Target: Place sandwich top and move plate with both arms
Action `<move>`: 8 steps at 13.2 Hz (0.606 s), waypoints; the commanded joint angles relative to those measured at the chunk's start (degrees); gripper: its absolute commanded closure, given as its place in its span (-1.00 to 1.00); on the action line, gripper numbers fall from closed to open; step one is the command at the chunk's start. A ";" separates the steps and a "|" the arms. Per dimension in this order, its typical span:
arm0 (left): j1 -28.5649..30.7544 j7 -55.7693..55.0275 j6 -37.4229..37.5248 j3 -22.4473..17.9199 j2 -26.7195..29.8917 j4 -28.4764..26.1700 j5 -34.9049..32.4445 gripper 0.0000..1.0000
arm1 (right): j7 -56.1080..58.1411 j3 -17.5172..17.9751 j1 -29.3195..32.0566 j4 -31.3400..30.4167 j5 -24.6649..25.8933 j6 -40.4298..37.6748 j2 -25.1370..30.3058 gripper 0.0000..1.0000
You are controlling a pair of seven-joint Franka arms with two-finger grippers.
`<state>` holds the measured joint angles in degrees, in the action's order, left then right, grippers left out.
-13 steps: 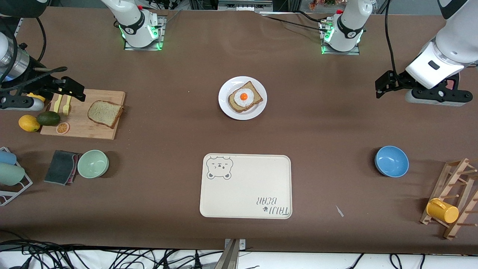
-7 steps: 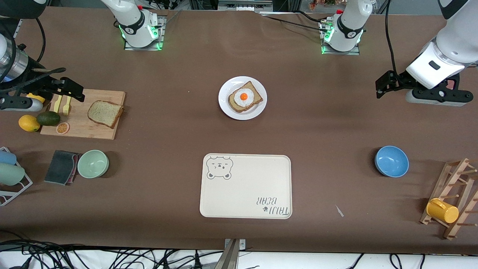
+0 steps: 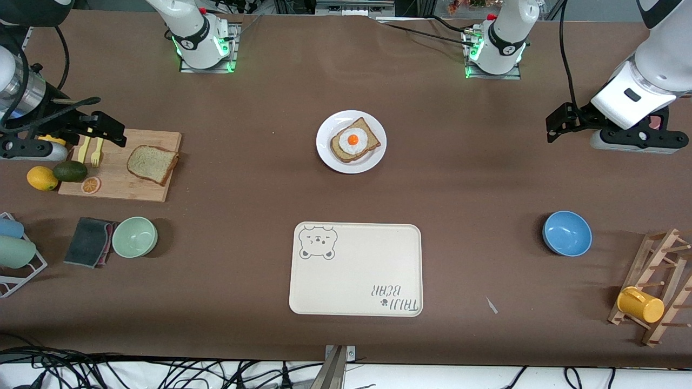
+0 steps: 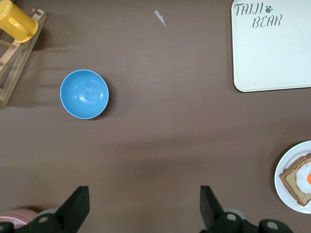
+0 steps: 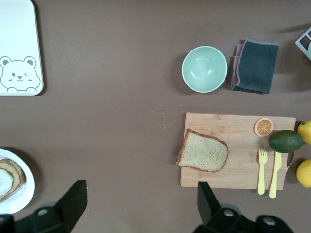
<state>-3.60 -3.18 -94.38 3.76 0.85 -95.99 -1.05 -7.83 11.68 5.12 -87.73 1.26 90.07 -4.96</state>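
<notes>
The sandwich top (image 3: pixel 152 163) lies flat on a wooden cutting board (image 3: pixel 121 186) toward the right arm's end of the table; it also shows in the right wrist view (image 5: pixel 203 151). The white plate (image 3: pixel 351 166) at the table's middle holds a bread slice with a fried egg (image 3: pixel 352 140). The plate's edge shows in both wrist views (image 5: pixel 26 187) (image 4: pixel 283 194). My right gripper (image 3: pixel 111 129) hangs open and empty (image 5: pixel 141 204) over the board's edge, beside the sandwich top. My left gripper (image 3: pixel 557 123) hangs open and empty (image 4: pixel 144 208) over bare table at the left arm's end.
A cream bear-print tray (image 3: pixel 356 268) lies nearer the camera than the plate. A blue bowl (image 3: pixel 566 233) and a wooden rack with a yellow mug (image 3: pixel 640 304) sit at the left arm's end. A green bowl (image 3: pixel 134 236), grey cloth (image 3: pixel 89 241) and lemon lie near the board, with the avocado (image 3: pixel 70 171) at its edge and yellow cutlery (image 3: pixel 91 148) on it.
Both grippers have shifted only slightly. Nothing on the table has moved.
</notes>
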 commanded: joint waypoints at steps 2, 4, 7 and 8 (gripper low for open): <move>0.09 -0.33 1.12 0.02 0.11 0.98 0.26 -1.00 | -0.08 0.63 0.50 -2.08 -0.30 0.63 -0.14 -1.00; 0.18 -0.33 1.12 -0.07 0.20 0.98 0.26 -1.00 | -0.17 0.63 0.50 -5.94 -0.29 1.76 -0.05 -1.00; 0.18 -0.33 1.12 -0.07 0.20 0.98 0.26 -1.00 | -0.26 1.77 0.41 -9.81 0.58 4.32 0.04 -0.99; 0.18 -0.33 1.12 -0.07 0.20 0.98 0.26 -1.00 | -0.17 2.03 0.41 -11.39 1.98 5.45 -0.57 -0.98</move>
<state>-3.51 -3.19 -94.38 3.74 0.85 -95.93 -1.05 -7.83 12.58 5.11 -95.92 1.59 93.52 -6.10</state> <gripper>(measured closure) 0.000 0.000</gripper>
